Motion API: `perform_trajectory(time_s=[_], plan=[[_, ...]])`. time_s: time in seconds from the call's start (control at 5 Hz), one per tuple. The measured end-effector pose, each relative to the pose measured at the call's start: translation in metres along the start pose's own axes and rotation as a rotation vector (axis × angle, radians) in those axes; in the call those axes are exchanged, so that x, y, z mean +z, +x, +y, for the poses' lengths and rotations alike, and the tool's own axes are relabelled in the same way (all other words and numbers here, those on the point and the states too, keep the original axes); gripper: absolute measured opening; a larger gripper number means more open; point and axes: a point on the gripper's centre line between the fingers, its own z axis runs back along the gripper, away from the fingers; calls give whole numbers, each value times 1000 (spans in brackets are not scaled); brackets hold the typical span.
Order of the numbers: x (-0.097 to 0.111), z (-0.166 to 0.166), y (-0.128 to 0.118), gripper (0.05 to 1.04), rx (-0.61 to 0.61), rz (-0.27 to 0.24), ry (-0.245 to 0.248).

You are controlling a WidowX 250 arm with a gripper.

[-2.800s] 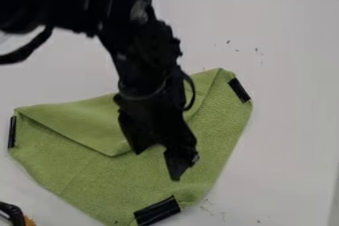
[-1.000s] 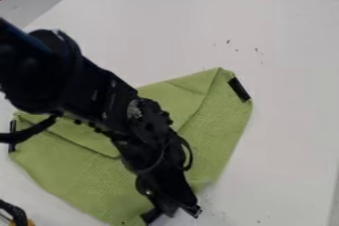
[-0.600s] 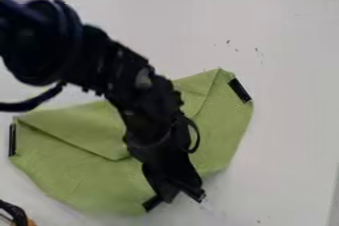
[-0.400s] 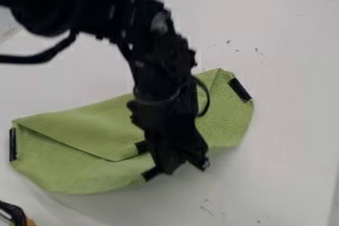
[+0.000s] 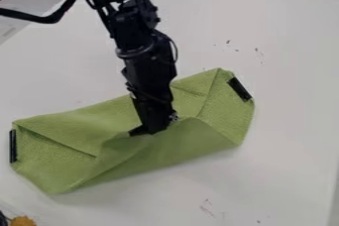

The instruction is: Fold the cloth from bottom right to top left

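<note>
Pincer (image 5: 156,129) closed on the green cloth (image 5: 73,121), right in the middle of the action, and it's got the lower part drawn up in its grip! Down from the top edge of the view comes the black arm (image 5: 136,31), hanging over the cloth's upper middle, a thick cable (image 5: 39,18) curving off to the left. And look at that cloth, spread at a slant across the lower half of the tabletop (image 5: 285,61), its lower side turned up in a broad, smooth flap that rises towards the pincer and bulges softly on the right. Over on the left, a crease runs diagonally down from the corner to meet the flap; up on the right, another crease drops from the top corner. Black strips guard both ends: one upright at the left edge (image 5: 13,145), one tilted at the upper right (image 5: 239,89). Beyond the cloth, small dark specks (image 5: 228,42) dot the white surface, reddish marks (image 5: 206,207) sit below it to the right, and an orange thing (image 5: 23,221) peeks in at the bottom left!
</note>
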Motion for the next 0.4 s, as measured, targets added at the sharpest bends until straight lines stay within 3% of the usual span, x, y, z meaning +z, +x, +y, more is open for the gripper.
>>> perform_trajectory(time_s=[0.2,0.4], plan=[[-6,15,0,66,-20,-37,-29],[-16,26,-1,92,-39,-54,-29]])
